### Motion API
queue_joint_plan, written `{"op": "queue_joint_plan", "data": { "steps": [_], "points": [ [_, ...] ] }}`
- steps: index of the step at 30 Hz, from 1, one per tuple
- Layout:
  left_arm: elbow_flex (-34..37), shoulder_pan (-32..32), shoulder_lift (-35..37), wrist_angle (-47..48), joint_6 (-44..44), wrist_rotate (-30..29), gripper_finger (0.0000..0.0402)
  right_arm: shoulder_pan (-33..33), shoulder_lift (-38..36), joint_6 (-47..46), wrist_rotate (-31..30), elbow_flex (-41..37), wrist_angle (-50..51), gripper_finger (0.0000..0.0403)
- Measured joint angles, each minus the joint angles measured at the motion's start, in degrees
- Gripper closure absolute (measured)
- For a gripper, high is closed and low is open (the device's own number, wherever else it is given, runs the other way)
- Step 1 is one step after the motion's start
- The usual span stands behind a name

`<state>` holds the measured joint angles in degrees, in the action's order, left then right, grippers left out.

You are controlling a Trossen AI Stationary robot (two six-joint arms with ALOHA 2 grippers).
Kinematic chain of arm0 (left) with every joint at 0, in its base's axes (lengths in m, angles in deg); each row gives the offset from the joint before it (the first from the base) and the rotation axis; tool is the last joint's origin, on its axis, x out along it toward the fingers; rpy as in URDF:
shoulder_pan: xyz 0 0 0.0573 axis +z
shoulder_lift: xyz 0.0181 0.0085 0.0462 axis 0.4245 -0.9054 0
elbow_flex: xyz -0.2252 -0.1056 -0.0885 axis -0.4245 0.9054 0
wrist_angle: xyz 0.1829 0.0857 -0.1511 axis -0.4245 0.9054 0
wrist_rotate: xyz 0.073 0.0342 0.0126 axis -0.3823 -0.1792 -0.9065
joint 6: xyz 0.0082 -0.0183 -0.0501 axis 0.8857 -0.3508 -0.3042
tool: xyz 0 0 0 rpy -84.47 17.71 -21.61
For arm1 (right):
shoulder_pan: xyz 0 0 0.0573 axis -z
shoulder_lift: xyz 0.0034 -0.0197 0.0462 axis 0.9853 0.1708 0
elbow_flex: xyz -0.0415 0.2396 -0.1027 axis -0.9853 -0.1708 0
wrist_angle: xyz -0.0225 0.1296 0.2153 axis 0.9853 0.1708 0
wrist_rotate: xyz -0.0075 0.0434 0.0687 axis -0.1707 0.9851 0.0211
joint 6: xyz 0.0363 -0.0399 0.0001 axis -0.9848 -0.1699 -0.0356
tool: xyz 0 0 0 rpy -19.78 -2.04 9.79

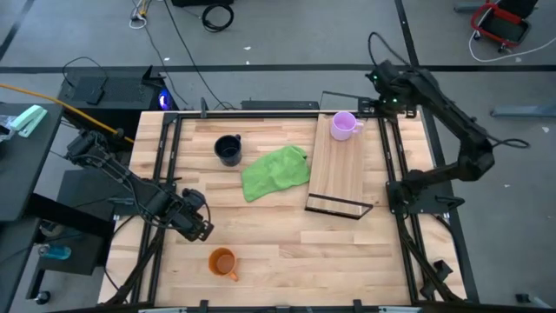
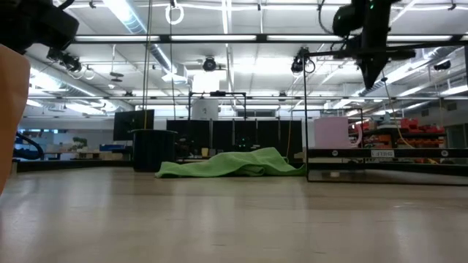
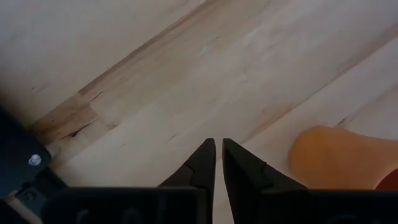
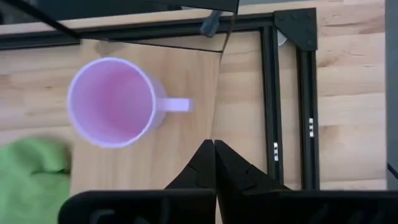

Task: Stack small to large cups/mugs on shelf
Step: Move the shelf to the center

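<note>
The pale purple mug (image 1: 344,124) stands upright on the far end of the wooden shelf (image 1: 340,174); it also shows in the right wrist view (image 4: 112,102). The dark mug (image 1: 228,149) stands on the tabletop at the far left. The orange mug (image 1: 223,262) stands near the front edge, and shows in the left wrist view (image 3: 339,155). My left gripper (image 1: 201,228) is shut and empty, above the table near the orange mug. My right gripper (image 4: 214,146) is shut and empty, raised above the shelf's far right corner, beside the purple mug's handle (image 4: 177,104).
A crumpled green cloth (image 1: 276,170) lies on the tabletop between the dark mug and the shelf, touching the shelf's left edge. Black frame rails (image 1: 395,156) run along the table's left, right and far sides.
</note>
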<state>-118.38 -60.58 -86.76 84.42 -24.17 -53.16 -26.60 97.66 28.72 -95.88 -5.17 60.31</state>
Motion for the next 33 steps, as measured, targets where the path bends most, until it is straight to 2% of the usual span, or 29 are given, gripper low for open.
{"op": "queue_joint_plan", "data": {
  "steps": [4,8,12,15,24,33],
  "points": [
    [0.00,-0.02,0.00,-0.86,0.00,-0.99,0.0361,-0.32,1.72,-2.65,0.37,-4.93,-8.83,0.0402],
    [0.00,-0.01,0.00,-1.27,0.00,-1.24,0.0364,-0.95,2.05,-6.11,0.06,-10.77,-13.53,0.0402],
    [0.00,-0.01,0.00,-1.25,0.04,-1.26,0.0369,-0.66,1.21,-10.49,-6.57,-14.26,-14.04,0.0402],
    [0.00,-0.01,0.00,-1.24,0.09,-1.26,0.0368,-0.92,-0.29,-16.52,-12.93,-15.65,-15.45,0.0402],
    [0.00,0.00,0.00,-1.21,0.55,-1.27,0.0364,-3.10,-2.17,-28.47,-22.28,-16.83,-21.17,0.0403],
    [0.00,-0.01,0.00,-1.18,1.44,-1.65,0.0372,-6.01,-3.25,-25.94,-21.96,-16.76,-26.50,0.0402]
  ]
}}
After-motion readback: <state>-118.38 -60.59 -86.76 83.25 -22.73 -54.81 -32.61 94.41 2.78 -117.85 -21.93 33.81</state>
